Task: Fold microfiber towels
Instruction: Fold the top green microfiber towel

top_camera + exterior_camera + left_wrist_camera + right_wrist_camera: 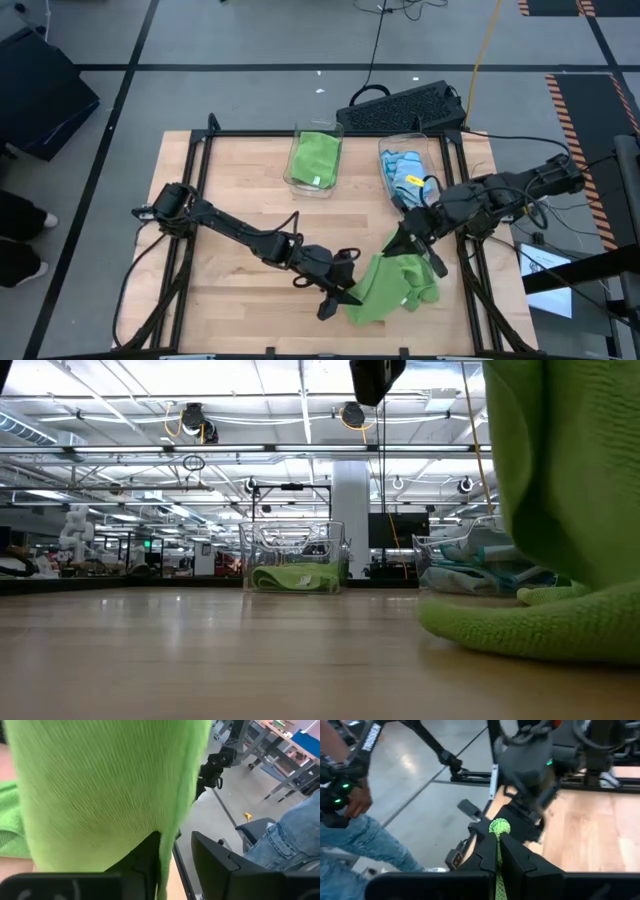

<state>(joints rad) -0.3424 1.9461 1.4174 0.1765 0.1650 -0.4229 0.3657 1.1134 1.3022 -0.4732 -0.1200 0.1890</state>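
My right fingers point(498, 851) are clenched on a bunched edge of the lime green towel point(392, 285), the cloth pinched into a small knot between the tips. In the high view that grip point(402, 243) sits at the towel's twelve o'clock edge, lifting it off the table point(240, 180).

My left fingers point(175, 857) straddle a hanging fold of the same towel point(110, 790); the cloth drops into the gap between them, and I cannot tell whether they press on it yet or stand clear. From above, that hand point(343, 296) is at the towel's nine o'clock edge, near the table's six o'clock rim.

The towel is draped between my two grips, its lower part heaped on the wood at about five o'clock on the table; in the low view it hangs as a green curtain point(560, 480) with a rolled fold resting on the boards.

Farther out, toward twelve o'clock, stand two clear bins side by side: one point(316, 158) holds a folded green cloth, the other point(404, 170) holds light blue cloths. A black box-like object lies beyond the table's far edge. A person's jeans-clad leg point(282, 837) shows beside the table.
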